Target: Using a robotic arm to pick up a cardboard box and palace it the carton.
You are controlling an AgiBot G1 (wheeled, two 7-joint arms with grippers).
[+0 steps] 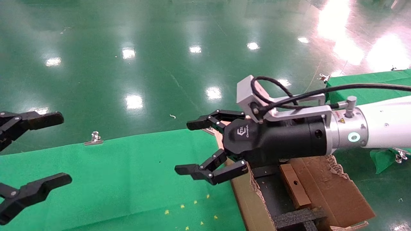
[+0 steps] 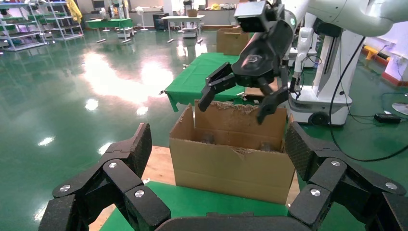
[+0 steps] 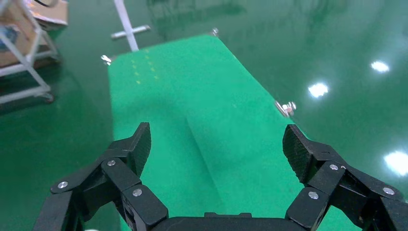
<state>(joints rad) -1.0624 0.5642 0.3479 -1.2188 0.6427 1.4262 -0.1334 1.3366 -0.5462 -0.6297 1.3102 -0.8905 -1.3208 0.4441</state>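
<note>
1. The right gripper (image 1: 192, 146) of the robotic arm (image 1: 369, 128) is hanging over the carton's (image 1: 324, 189) left edge, fingers spread wide and holding nothing.
2. The cardboard box (image 1: 293, 186) is lying inside the carton, leaning beside black foam (image 1: 297, 218).
3. The left gripper (image 1: 54, 150) is idling at far left over the green surface (image 1: 128, 179), fingers wide apart.

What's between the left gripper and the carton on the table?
Green cloth in the head view. The left gripper sits open at the table's left; the carton stands at its right end.
</note>
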